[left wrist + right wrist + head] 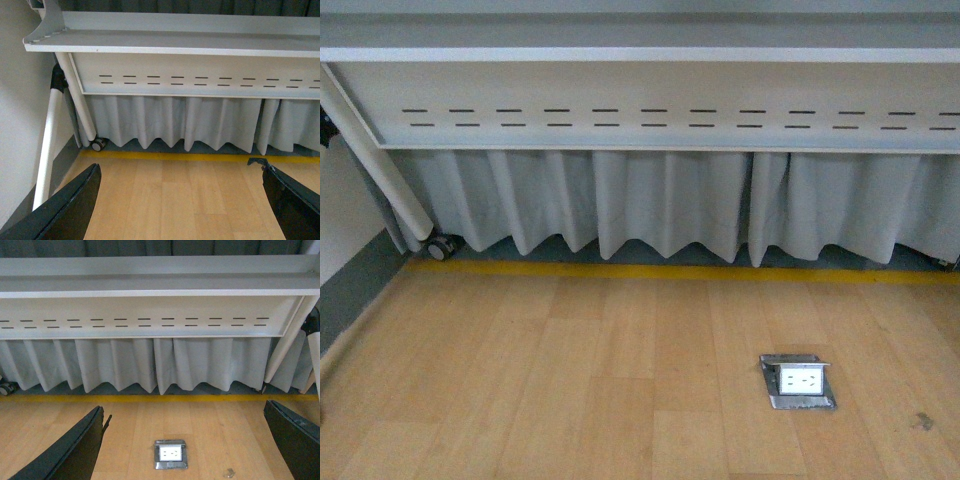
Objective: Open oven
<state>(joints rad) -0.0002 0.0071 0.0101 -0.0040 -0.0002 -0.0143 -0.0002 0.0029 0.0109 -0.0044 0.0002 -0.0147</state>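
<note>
1. In each wrist view two dark fingers are seen at the lower corners, spread wide apart with bare floor between them: the left gripper [180, 200] is held agape with nothing in it, and the right gripper [185, 440] is likewise held agape with nothing between its fingers.
2. Neither arm is shown in the front view.
3. Nearest in the scene, a light wooden floor [570, 390] is laid out in planks.
4. A metal floor socket [797, 381] with its lid raised is set into the planks to the right in the front view; the same socket is seen between the right gripper's fingers in the right wrist view.
5. A small dark mark is seen on the planks right of the socket.
6. Farther on, a yellow line [650, 271] is run across the floor from left to right.
7. Just beyond the line, a pleated grey curtain [650, 205] is hung down to the floor.
8. Above the curtain, a white table [650, 100] is seen, its front panel pierced by two rows of short slots.
9. At the far left, a slanted white table leg [380, 160] ending in a small caster [441, 248] is seen.
10. The oven is not shown in any of the three views, so its place cannot be told.
</note>
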